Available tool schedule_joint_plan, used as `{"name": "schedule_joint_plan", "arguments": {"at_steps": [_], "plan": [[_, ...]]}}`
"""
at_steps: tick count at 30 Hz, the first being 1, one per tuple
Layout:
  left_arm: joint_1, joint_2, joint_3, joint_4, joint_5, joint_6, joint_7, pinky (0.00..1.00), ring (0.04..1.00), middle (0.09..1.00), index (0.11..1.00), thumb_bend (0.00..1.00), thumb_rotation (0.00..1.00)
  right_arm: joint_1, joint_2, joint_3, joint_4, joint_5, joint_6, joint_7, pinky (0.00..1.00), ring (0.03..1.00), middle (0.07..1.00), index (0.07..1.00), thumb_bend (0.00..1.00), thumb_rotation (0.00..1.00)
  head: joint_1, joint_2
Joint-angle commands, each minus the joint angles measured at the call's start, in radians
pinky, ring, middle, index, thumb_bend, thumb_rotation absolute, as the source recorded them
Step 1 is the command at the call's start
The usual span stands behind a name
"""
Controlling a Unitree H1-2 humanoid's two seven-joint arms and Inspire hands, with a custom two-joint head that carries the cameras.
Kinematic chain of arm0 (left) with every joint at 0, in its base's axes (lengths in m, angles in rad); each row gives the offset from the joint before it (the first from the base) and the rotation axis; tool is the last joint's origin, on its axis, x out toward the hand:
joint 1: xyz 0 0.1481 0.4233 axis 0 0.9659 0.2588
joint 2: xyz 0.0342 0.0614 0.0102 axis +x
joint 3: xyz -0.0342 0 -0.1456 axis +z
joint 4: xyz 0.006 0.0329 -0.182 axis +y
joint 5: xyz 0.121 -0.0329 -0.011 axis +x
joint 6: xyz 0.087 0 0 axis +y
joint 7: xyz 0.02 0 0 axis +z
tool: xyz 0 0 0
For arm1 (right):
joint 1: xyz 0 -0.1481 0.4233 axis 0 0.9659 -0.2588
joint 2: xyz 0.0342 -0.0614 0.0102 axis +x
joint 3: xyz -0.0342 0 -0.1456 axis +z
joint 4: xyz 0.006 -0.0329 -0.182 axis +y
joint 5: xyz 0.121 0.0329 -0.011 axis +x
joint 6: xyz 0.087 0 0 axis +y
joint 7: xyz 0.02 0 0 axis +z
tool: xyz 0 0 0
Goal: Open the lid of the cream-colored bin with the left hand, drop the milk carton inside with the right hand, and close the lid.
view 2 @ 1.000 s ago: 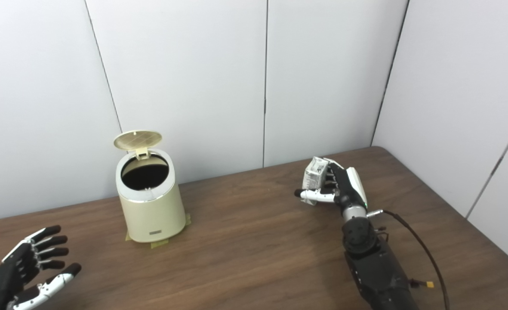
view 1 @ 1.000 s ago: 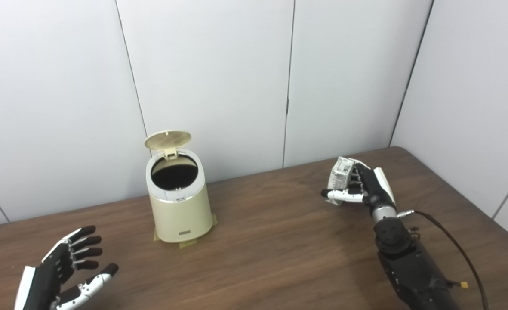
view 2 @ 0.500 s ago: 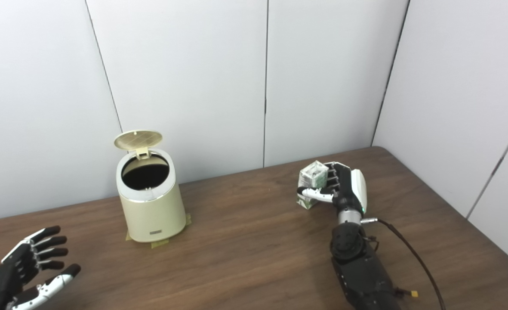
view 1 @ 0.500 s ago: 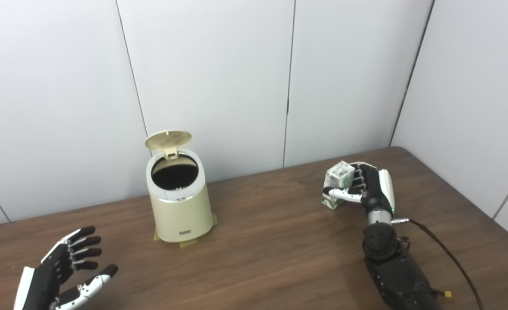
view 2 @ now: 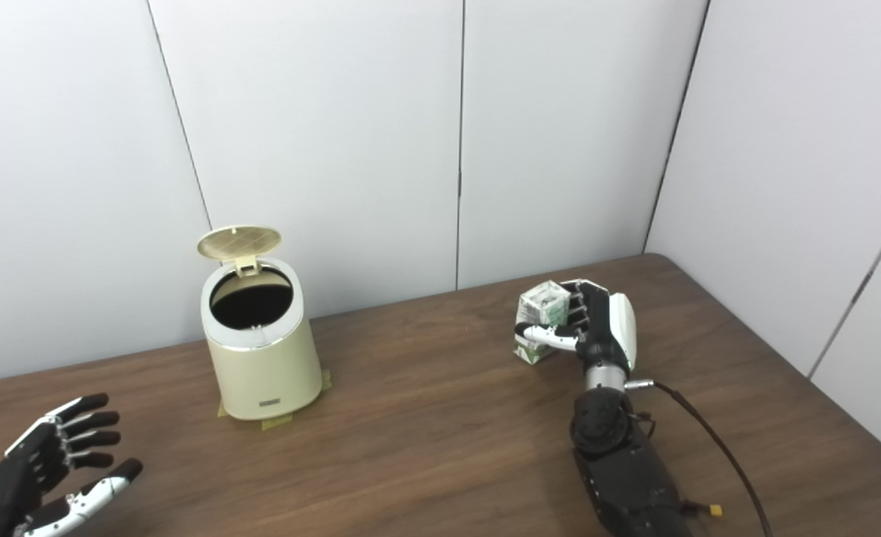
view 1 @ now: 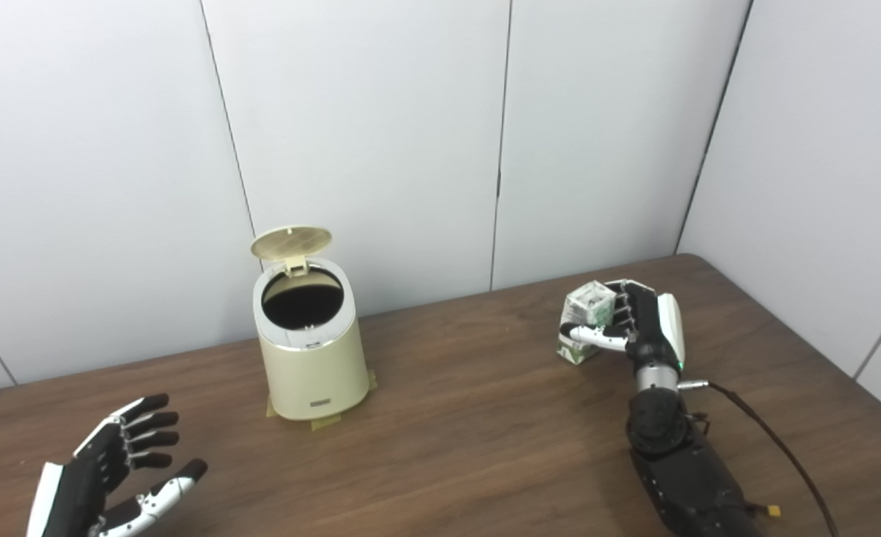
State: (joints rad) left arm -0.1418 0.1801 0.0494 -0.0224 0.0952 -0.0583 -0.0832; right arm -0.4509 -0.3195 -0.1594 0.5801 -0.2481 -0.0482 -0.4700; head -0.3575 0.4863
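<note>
The cream-colored bin (view 1: 312, 365) stands on the wooden table (view 1: 470, 425), left of centre, with its round lid (view 1: 292, 242) flipped up at the back and its dark opening showing. My right hand (view 1: 638, 324) is at the right, shut on the small white and green milk carton (view 1: 584, 321), which stands upright with its base on or just above the table. My left hand (view 1: 108, 473) is open and empty, low at the front left, apart from the bin. The same scene shows in the right eye view, with the carton (view 2: 541, 321) and the bin (view 2: 259, 358).
White wall panels (view 1: 380, 134) rise close behind the table and along its right side. A dark cable (view 1: 776, 440) runs from my right wrist across the table. Strips of tape (view 1: 326, 424) sit under the bin's base.
My right hand has turned the carton from tilted to upright, and the forearm has drawn back a little. My left hand and the bin have not moved.
</note>
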Motion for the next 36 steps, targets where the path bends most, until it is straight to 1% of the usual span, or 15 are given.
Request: {"name": "schedule_joint_plan", "arguments": {"at_steps": [1, 3, 6, 9, 12, 14, 15, 18, 23, 24, 27, 29, 31, 36], "plan": [[-0.03, 0.008, -0.001, -0.012, 0.004, -0.036, 0.013, 0.59, 0.667, 0.723, 0.766, 0.66, 0.02, -0.039, -0.015, 0.003, -0.066, -0.006, -0.067, -0.005, 0.32, 0.371, 0.435, 0.533, 0.52, 0.0, 0.002, -0.001], [-0.03, 0.006, 0.0, -0.012, 0.006, -0.031, 0.015, 0.59, 0.672, 0.728, 0.766, 0.67, 0.03, -0.037, -0.012, 0.008, -0.099, -0.01, -0.06, 0.0, 0.32, 0.375, 0.438, 0.534, 0.52, 0.0, 0.004, -0.002], [-0.033, 0.003, -0.002, -0.002, 0.007, -0.039, 0.018, 0.6, 0.682, 0.734, 0.763, 0.68, 0.05, -0.036, 0.001, 0.023, -0.184, -0.003, -0.069, 0.024, 0.31, 0.365, 0.435, 0.534, 0.52, 0.0, 0.014, -0.007], [-0.034, 0.001, -0.006, 0.006, 0.012, -0.045, 0.022, 0.6, 0.685, 0.735, 0.766, 0.68, 0.07, -0.039, 0.016, 0.048, -0.279, -0.017, -0.064, 0.049, 0.31, 0.362, 0.437, 0.533, 0.52, 0.0, 0.031, -0.01], [-0.036, -0.006, -0.012, 0.005, 0.018, -0.039, 0.025, 0.6, 0.681, 0.733, 0.767, 0.68, 0.06, -0.052, 0.05, 0.055, -0.374, 0.002, -0.021, 0.077, 0.3, 0.354, 0.433, 0.531, 0.52, 0.0, 0.05, -0.012], [-0.036, -0.011, -0.016, 0.004, 0.021, -0.03, 0.025, 0.6, 0.684, 0.736, 0.77, 0.68, 0.06, -0.065, 0.078, 0.065, -0.428, -0.01, 0.01, 0.089, 0.3, 0.35, 0.431, 0.531, 0.52, 0.0, 0.064, -0.012], [-0.037, -0.013, -0.018, 0.005, 0.024, -0.031, 0.025, 0.6, 0.686, 0.74, 0.774, 0.67, 0.06, -0.072, 0.088, 0.071, -0.443, -0.017, 0.013, 0.094, 0.29, 0.347, 0.431, 0.53, 0.52, 0.0, 0.076, -0.014], [-0.038, -0.02, -0.026, 0.014, 0.036, -0.046, 0.03, 0.59, 0.68, 0.739, 0.773, 0.68, 0.07, -0.095, 0.129, 0.084, -0.479, -0.019, 0.057, 0.114, 0.3, 0.352, 0.432, 0.529, 0.52, 0.0, 0.102, -0.018], [-0.033, -0.045, -0.038, 0.004, 0.046, -0.014, 0.039, 0.6, 0.696, 0.744, 0.784, 0.7, 0.11, -0.126, 0.197, 0.1, -0.527, 0.005, 0.111, 0.156, 0.29, 0.348, 0.437, 0.529, 0.52, 0.0, 0.154, -0.021], [-0.032, -0.051, -0.041, -0.001, 0.05, -0.005, 0.041, 0.6, 0.698, 0.745, 0.786, 0.71, 0.12, -0.132, 0.216, 0.111, -0.54, 0.002, 0.118, 0.163, 0.29, 0.35, 0.44, 0.528, 0.52, 0.0, 0.169, -0.022], [-0.034, -0.061, -0.053, 0.01, 0.058, -0.016, 0.051, 0.59, 0.706, 0.754, 0.796, 0.7, 0.13, -0.147, 0.262, 0.137, -0.57, -0.018, 0.144, 0.173, 0.29, 0.338, 0.432, 0.531, 0.52, 0.0, 0.207, -0.025], [-0.036, -0.068, -0.06, 0.014, 0.071, -0.021, 0.061, 0.59, 0.7, 0.747, 0.789, 0.71, 0.14, -0.154, 0.279, 0.15, -0.576, -0.037, 0.157, 0.174, 0.28, 0.326, 0.427, 0.533, 0.52, 0.0, 0.221, -0.025], [-0.038, -0.078, -0.064, 0.023, 0.066, -0.032, 0.064, 0.59, 0.701, 0.746, 0.785, 0.71, 0.15, -0.168, 0.311, 0.157, -0.572, -0.028, 0.167, 0.179, 0.27, 0.318, 0.425, 0.535, 0.52, 0.0, 0.248, -0.025], [-0.043, -0.097, -0.074, 0.037, 0.077, -0.043, 0.074, 0.61, 0.714, 0.752, 0.788, 0.71, 0.15, -0.198, 0.357, 0.169, -0.551, -0.049, 0.183, 0.175, 0.26, 0.309, 0.419, 0.534, 0.52, 0.0, 0.274, -0.024]]}}
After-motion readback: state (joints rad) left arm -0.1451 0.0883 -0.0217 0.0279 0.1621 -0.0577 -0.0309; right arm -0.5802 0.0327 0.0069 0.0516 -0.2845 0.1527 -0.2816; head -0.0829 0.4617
